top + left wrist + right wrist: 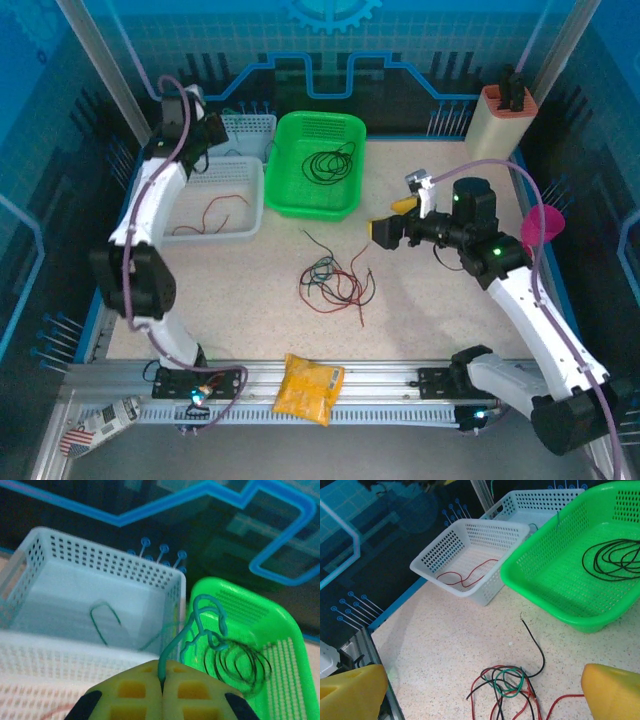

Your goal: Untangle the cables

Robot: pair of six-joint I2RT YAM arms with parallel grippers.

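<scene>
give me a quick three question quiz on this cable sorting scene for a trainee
1. True or false: the left fingers are shut on a green cable.
2. Which cable lies in the green basket? A red, B black, C green.
3. Fill in: the right fingers, facing the tangle of red, green and black cables, stand ___.

Key: 1 true. 2 B, the black cable. 3 open.

No legible text or labels
</scene>
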